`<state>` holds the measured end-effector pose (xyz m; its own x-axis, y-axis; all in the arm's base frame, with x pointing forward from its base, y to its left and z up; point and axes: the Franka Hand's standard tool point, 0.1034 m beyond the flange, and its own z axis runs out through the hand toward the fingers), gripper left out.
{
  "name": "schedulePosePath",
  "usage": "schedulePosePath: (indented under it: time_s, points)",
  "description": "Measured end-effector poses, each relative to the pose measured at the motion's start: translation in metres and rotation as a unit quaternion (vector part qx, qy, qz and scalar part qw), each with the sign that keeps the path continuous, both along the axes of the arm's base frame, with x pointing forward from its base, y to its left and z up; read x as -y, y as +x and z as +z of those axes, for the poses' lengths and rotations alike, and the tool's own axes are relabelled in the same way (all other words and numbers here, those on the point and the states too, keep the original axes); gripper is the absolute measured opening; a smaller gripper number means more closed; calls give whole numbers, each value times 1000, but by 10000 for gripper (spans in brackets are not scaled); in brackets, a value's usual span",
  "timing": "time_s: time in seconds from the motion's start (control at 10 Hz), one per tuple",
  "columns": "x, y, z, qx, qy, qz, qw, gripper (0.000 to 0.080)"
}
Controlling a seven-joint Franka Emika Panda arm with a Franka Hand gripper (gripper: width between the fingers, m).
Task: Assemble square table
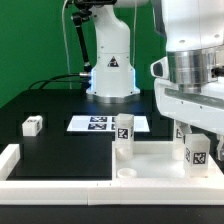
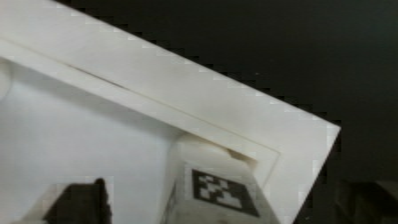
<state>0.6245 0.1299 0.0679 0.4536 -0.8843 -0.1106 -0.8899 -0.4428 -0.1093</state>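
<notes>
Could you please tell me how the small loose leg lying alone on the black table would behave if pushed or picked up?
The loose leg looks like rigid moulded plastic, so probably stiff and light. Its squat, flat-faced shape suggests it would slide rather than roll. Its smooth faces might slip when gripped.

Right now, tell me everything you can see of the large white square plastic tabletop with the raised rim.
The large white square plastic tabletop lies flat on the black table, hollow side up, towards the exterior view's right. A raised rim runs round it; a round hole stands open at one near corner. Three small white tagged legs stand upright on it: the far-left leg, the far-right leg and the near-right leg.
</notes>
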Motion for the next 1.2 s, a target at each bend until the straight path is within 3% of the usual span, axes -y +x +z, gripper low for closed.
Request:
schedulePosePath:
  time_s: [0.4,0.7,1.0,1.1,1.2]
  points:
    - [3,0,0,22,-14,184,983,649]
    - [2,0,2,39,-45,388,920,649]
    - [10,1,0,53,-52,517,853,649]
    - [12,3,0,59,-55,538,839,649]
    - [12,3,0,58,-55,530,844,649]
